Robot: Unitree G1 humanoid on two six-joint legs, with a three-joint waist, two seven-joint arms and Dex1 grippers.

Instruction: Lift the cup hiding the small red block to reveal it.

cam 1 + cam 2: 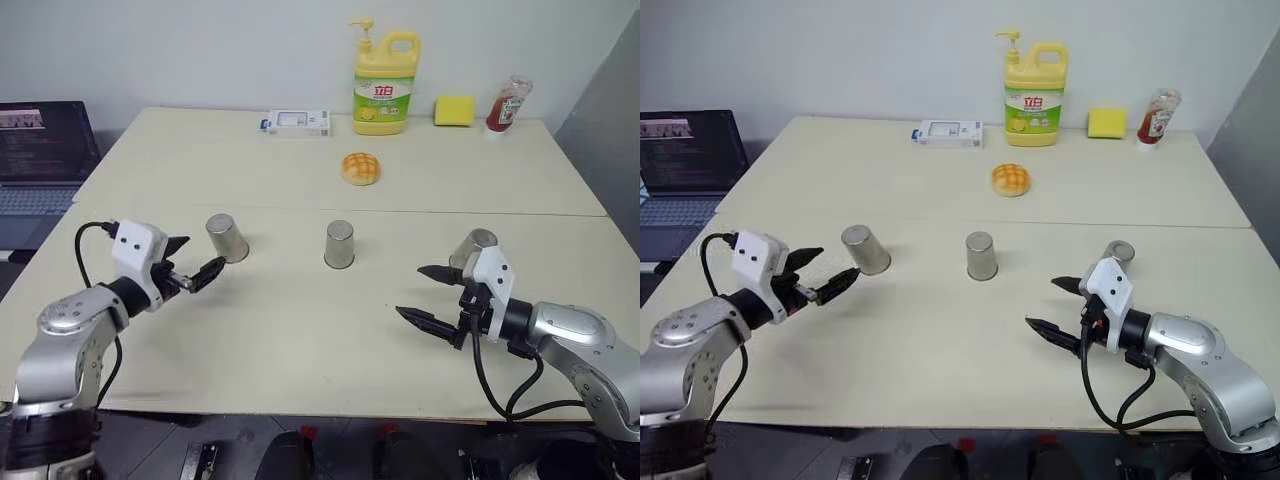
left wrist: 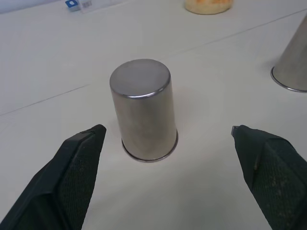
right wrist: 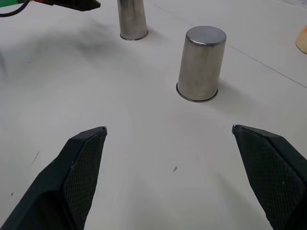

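Note:
Three identical steel cups stand upside down in a row on the cream table (image 1: pixel 300 330): a left cup (image 1: pixel 228 238), a middle cup (image 1: pixel 340 244) and a right cup (image 1: pixel 473 247). The small red block is hidden, and I cannot tell which cup covers it. My left gripper (image 1: pixel 202 257) is open, pointing at the left cup (image 2: pixel 144 110) from just short of it, apart from it. My right gripper (image 1: pixel 411 291) is open too, in front of the right cup and aimed toward the middle cup (image 3: pixel 201 64), well short of it.
At the back of the table stand a yellow dish-soap bottle (image 1: pixel 385 82), a yellow sponge (image 1: pixel 454 110), a red sauce bottle (image 1: pixel 508 104) and a white box (image 1: pixel 298 122). A bun (image 1: pixel 361 168) lies behind the middle cup. A laptop (image 1: pixel 40 160) sits off the table's left.

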